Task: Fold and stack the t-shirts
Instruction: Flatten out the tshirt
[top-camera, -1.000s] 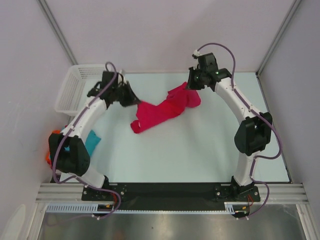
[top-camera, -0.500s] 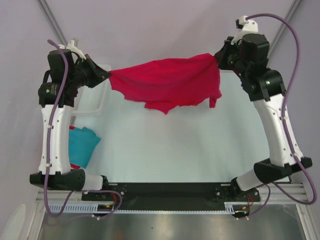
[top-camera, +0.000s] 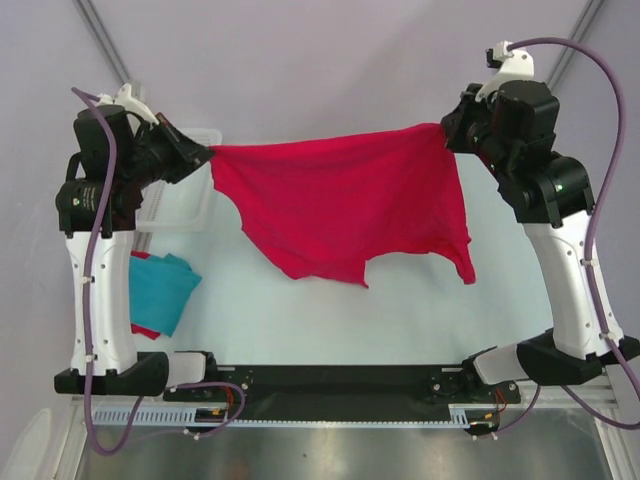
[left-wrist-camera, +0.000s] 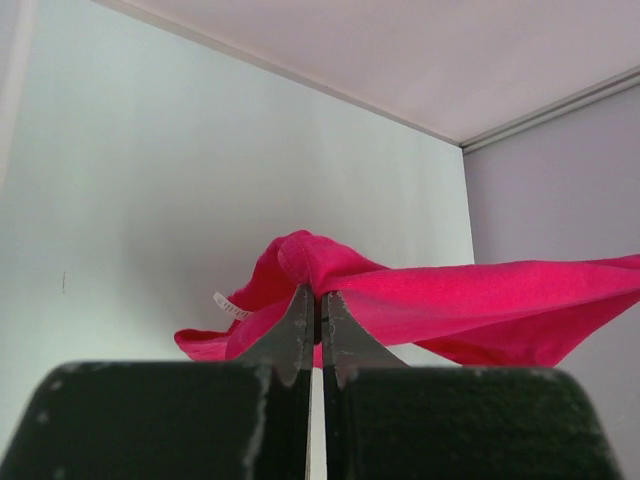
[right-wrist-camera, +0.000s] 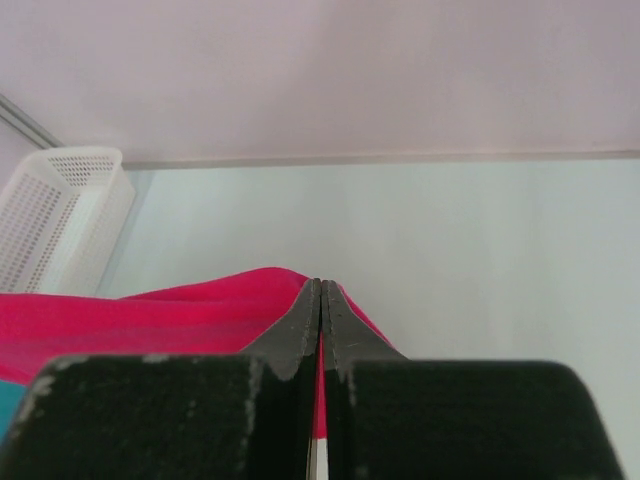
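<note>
The crimson-pink t-shirt (top-camera: 340, 205) is held stretched in the air above the counter (top-camera: 400, 320). Its long axis runs left to right along the far edge, and the loose cloth hangs below that line. One end is pinched in the left gripper (top-camera: 203, 155) and the other in the right gripper (top-camera: 447, 132), each clamped tight on cloth. The teal t-shirt (top-camera: 162, 290) is seen folded on a stack at the left edge.
</note>
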